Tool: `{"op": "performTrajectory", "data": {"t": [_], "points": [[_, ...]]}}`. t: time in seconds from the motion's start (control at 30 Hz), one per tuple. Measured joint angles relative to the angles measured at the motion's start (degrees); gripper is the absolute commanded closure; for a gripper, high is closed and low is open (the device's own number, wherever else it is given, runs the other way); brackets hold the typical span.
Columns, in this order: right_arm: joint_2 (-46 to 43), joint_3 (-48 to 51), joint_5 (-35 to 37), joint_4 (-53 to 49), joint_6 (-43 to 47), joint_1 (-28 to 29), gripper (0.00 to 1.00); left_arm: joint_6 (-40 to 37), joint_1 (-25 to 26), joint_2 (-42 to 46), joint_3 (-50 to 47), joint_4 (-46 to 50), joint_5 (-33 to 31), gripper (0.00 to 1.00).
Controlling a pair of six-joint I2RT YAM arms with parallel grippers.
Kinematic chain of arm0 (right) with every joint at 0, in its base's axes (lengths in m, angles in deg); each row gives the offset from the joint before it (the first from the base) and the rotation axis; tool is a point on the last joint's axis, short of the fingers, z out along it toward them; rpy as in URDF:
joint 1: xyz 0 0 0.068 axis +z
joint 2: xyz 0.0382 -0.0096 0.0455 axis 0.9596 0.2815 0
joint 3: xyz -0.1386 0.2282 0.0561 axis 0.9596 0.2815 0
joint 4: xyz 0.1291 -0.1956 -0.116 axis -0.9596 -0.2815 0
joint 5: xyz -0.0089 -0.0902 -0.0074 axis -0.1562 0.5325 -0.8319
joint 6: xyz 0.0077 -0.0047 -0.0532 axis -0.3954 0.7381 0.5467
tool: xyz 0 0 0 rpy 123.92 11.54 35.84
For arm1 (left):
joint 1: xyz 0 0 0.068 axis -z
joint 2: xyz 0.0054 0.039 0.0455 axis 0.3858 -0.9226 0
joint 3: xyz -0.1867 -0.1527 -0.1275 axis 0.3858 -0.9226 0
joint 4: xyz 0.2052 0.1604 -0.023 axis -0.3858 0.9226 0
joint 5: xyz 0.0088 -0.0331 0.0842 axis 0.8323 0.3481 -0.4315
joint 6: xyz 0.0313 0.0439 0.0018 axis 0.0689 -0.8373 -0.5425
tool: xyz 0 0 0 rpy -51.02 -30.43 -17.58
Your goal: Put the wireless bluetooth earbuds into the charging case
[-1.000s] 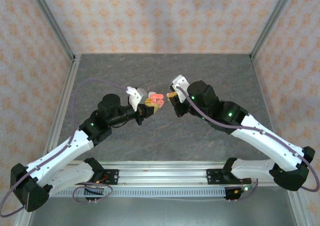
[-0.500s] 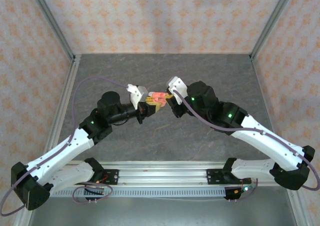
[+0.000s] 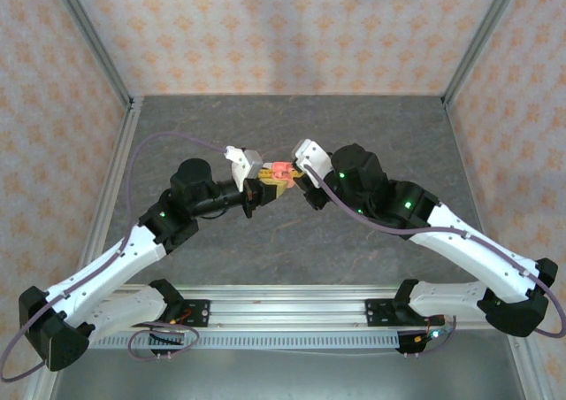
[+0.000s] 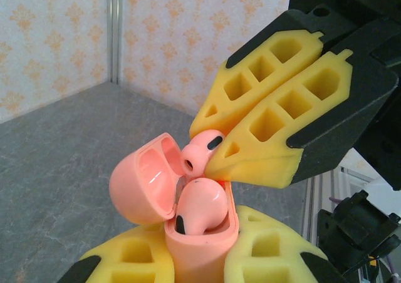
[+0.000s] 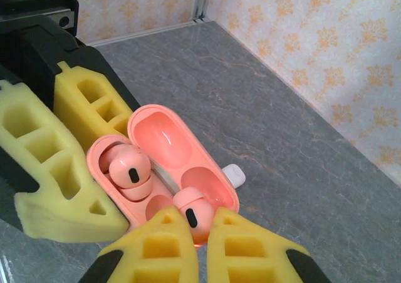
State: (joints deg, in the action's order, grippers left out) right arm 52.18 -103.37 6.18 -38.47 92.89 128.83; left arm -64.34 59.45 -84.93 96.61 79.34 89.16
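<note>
The left pincer (image 4: 199,265) is clamped on the lower body of the coral-pink charging case (image 4: 202,242), holding it up off the bench (image 5: 282,139) with its lid (image 4: 141,183) swung open to the left. Inside the case one pink earbud (image 4: 200,205) already sits down in its socket, so that half looks done.

Just above the case's other socket is the second pink earbud (image 4: 202,153), pinched between the closed tips of the right pincer (image 5: 193,223). It seems to be at the mouth of the socket rather than seated, though I can't tell whether its stem has started in.

Beyond the case's lid, down on the bench, lies a small white piece (image 5: 233,174) — too small to say what it is.

By my reckoning this pair is half home: what's left is to press the held earbud fully down and let it go.
</note>
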Motion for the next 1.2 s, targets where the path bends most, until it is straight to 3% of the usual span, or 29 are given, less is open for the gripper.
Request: {"op": "performTrajectory", "data": {"t": [0.37, 0.87, 1.2], "points": [[-0.5, -0.4, -3.5, -2.6, 1.0, -0.4, 0.87, 0.0, 0.0, -0.7, 1.0, 1.8, 2.1, 1.0], [-1.0, -0.4, -5.6, -5.4, 3.1, -0.6, 0.7, 0.0, 1.1, -1.9, 2.2, 4.3, 3.1, 1.0], [-1.3, -0.5, -7.9, -5.5, 3.4, -0.5, 0.65, -0.1, 1.2, -3.0, 2.9, 4.4, 2.7, 1.0]]}}
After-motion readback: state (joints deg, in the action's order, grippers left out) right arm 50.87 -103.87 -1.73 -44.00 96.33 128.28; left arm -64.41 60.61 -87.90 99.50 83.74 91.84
